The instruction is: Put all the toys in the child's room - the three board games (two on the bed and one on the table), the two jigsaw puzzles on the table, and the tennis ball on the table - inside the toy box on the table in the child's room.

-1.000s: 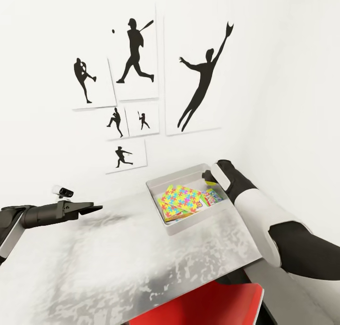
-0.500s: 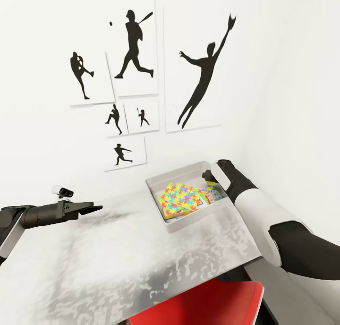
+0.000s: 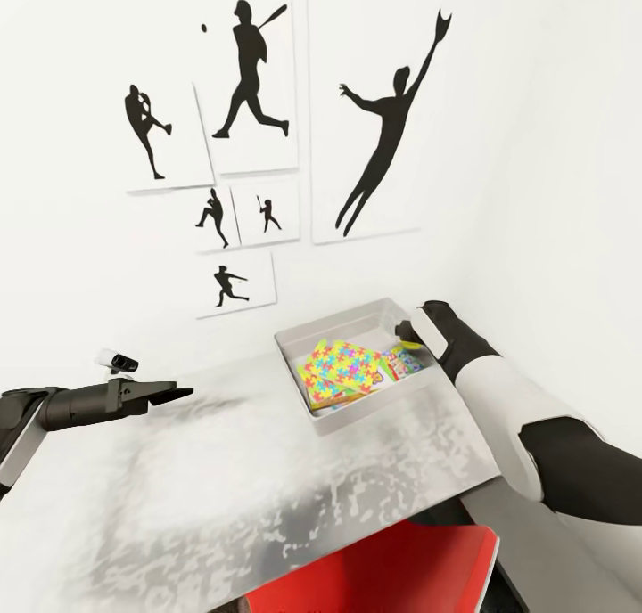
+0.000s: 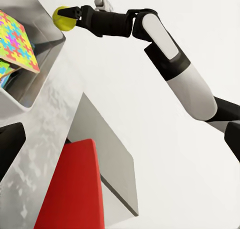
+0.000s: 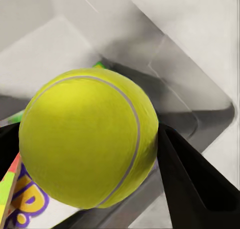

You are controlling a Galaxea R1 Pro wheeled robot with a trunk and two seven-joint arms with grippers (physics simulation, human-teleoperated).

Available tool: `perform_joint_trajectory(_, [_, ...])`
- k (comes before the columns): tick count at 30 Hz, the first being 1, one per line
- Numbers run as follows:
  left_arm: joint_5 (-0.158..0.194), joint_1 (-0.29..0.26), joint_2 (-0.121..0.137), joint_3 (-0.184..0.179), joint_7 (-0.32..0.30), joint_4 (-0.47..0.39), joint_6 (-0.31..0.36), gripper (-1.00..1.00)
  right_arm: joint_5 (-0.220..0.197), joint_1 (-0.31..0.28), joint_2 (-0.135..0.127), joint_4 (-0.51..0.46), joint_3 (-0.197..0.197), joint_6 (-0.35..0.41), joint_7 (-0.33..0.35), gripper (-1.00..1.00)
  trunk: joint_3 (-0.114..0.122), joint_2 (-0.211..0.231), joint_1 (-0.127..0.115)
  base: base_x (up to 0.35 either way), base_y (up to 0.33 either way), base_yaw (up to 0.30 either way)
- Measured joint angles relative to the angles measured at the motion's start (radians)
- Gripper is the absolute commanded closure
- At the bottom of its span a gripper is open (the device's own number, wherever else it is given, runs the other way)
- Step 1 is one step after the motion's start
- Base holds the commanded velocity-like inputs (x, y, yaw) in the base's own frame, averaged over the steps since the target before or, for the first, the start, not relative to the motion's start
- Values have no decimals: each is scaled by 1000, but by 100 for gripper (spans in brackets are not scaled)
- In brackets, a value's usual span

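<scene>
Right gripper is clamped on the tennis ball, a round yellow-green ball with a pale curved seam and a slightly fuzzy skin, pinched between two dark tapered fingers. It hangs over the far right corner of the toy box, a shallow light-grey tray with smooth flared walls and rounded corners. From the head camera only a sliver of the ball shows beside the black and white wrist. Inside the tray a jigsaw puzzle lies tilted, a thin flat square patterned in interlocking yellow, blue, pink and green pieces, and under its right edge peeks another printed box with purple lettering on white. The tray sits at the back right of the table, whose pale top has a mottled, glossy sheen. A red chair seat shows below the table's near edge. Left gripper hovers above the table's left side, well apart from the tray, its flat black fingers spread wide apart and holding nothing. Black silhouette pictures of ball players hang on the white wall
</scene>
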Motion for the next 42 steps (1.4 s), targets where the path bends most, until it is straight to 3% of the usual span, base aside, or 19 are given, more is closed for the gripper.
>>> perform_joint_trajectory(26, [0,0,5,0,-1,0,0,-100,1,0,-6,0,1,1,1,100,-39,0,0,0,0,0])
perform_joint_trajectory(38, [0,0,5,0,-1,0,0,-100,2,0,-6,0,0,6,3,100,-40,0,0,0,0,0])
perform_joint_trajectory(39, [0,0,5,0,-1,0,0,-100,2,0,-6,0,0,7,3,-100,-40,0,0,0,0,0])
perform_joint_trajectory(42, [0,0,5,-1,-1,0,0,-100,-1,0,-6,0,1,6,1,-100,-40,0,0,0,0,0])
